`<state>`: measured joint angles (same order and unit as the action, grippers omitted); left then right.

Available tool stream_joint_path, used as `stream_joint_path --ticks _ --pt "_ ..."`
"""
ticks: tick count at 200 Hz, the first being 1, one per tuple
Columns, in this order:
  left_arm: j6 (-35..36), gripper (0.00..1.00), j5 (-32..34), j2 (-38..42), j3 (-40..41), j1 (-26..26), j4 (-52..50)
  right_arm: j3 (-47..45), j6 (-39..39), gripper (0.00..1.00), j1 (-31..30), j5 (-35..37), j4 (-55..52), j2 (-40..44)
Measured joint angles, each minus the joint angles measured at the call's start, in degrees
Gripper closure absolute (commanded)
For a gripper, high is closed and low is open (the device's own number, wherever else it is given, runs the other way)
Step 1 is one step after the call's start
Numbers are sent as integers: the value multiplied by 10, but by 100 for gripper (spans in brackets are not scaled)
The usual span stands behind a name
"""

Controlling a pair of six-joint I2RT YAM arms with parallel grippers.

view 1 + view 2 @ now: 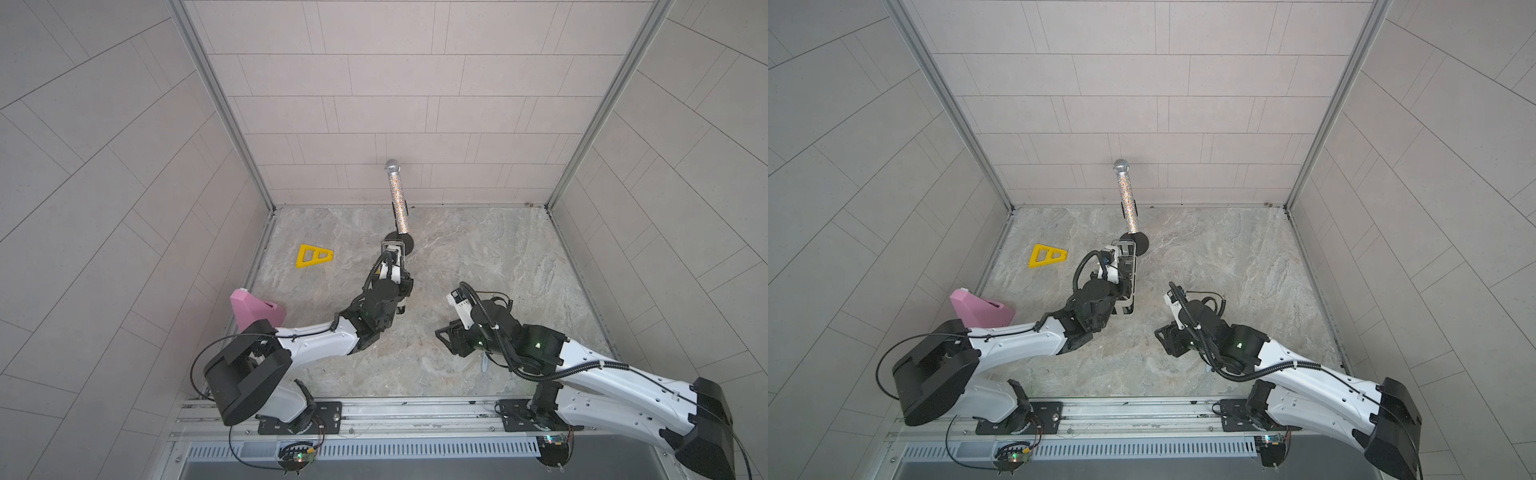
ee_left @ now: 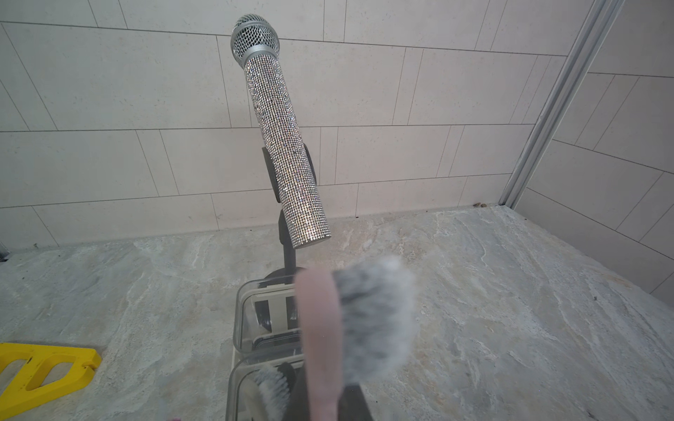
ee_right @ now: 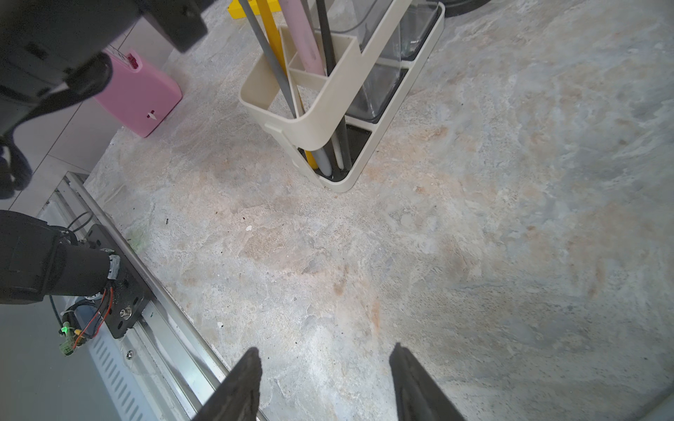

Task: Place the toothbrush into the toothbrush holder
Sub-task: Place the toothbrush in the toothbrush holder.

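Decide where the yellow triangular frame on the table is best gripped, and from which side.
Probably best: pinch one straight outer bar of the yellow triangular frame from above, with one end effector finger down through a cutout and the other outside the edge. It lies flat on the table, so its low sides give little to pinch, while the cutouts leave finger room.

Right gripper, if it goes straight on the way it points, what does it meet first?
Probably the bare countertop: the open right gripper tilts down toward it. The toothbrush holder stands farther ahead, slightly aside; depth is unclear.
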<state>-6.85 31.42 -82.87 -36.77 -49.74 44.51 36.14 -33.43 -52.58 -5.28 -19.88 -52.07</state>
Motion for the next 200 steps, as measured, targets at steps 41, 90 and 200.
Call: stream_joint_path --ticks 41,90,200 --pt "-4 97 -3 -13 1 1 3 0 0 41 1 0 0 2" --pt "-7 95 -6 -33 6 1 16 -17 0 41 2 0 3 13" --pt "-15 88 -16 -47 9 6 24 -19 0 40 3 0 3 18"
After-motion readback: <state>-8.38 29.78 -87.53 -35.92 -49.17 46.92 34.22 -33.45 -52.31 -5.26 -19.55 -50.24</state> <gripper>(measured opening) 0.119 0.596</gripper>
